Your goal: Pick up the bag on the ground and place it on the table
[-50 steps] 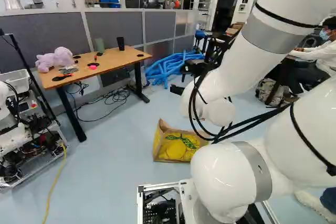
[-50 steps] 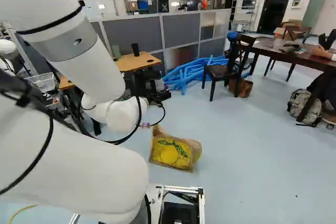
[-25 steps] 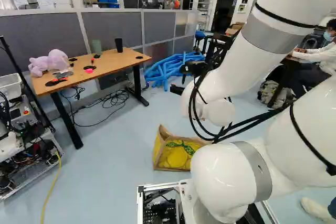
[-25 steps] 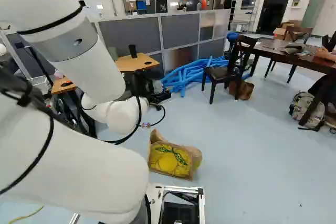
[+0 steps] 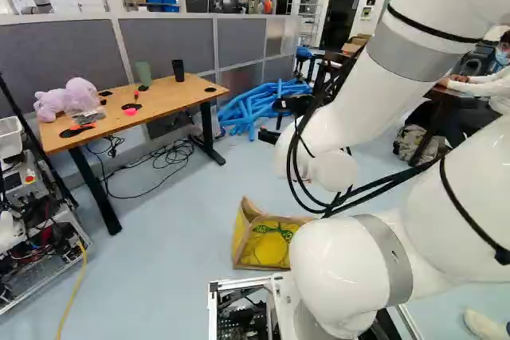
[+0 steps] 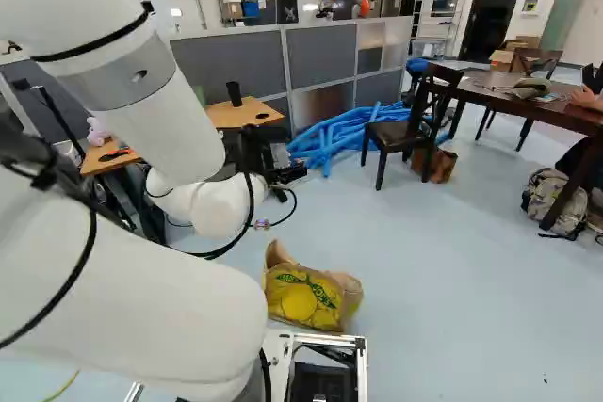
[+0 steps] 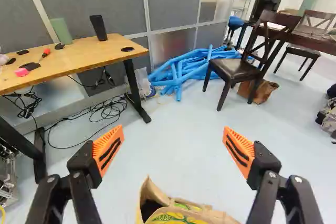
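The base (image 5: 240,319) has been moved closer to the yellow-printed bag (image 5: 267,246), which sits on the floor (image 5: 179,240), lower centre of the left base view. The gripper (image 7: 173,131) is spread wide, empty; grasping, lifting and placing on the wooden-topped table (image 5: 169,97), upper left there, seem all left to be done

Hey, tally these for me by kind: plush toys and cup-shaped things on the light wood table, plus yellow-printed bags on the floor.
Plush toy: 1
Cup-shaped things: 2, one green, one black
Yellow-printed bag: 1
Total: 4
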Robot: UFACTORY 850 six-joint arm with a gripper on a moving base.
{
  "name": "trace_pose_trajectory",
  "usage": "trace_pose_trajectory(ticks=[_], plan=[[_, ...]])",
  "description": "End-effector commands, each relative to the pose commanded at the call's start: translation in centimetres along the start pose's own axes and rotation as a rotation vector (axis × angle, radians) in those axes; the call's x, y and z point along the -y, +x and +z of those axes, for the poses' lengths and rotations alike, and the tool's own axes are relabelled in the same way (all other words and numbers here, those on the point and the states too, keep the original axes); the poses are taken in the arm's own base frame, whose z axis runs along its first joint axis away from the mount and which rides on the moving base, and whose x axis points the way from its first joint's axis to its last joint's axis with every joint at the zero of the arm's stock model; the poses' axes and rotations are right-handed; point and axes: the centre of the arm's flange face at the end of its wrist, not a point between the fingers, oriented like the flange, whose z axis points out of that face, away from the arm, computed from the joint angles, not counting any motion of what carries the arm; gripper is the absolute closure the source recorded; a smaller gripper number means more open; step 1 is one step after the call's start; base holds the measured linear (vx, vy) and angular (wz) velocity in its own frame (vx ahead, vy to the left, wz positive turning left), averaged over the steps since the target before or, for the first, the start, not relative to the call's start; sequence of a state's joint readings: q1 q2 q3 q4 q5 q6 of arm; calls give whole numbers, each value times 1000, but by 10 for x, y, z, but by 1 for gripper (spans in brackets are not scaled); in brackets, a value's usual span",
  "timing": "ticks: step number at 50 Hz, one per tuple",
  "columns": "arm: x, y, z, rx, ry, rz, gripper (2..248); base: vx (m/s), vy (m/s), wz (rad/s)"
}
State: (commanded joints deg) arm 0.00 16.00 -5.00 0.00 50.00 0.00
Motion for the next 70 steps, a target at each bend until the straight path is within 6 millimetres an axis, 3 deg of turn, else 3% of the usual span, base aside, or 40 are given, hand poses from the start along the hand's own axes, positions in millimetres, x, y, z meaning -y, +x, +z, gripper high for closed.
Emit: trace_pose_trajectory(ticks=[26,70], plan=[[0,4,12,17,0,0,3,0,0,0],[0,-10,104,224,0,0,3,0,0,0]])
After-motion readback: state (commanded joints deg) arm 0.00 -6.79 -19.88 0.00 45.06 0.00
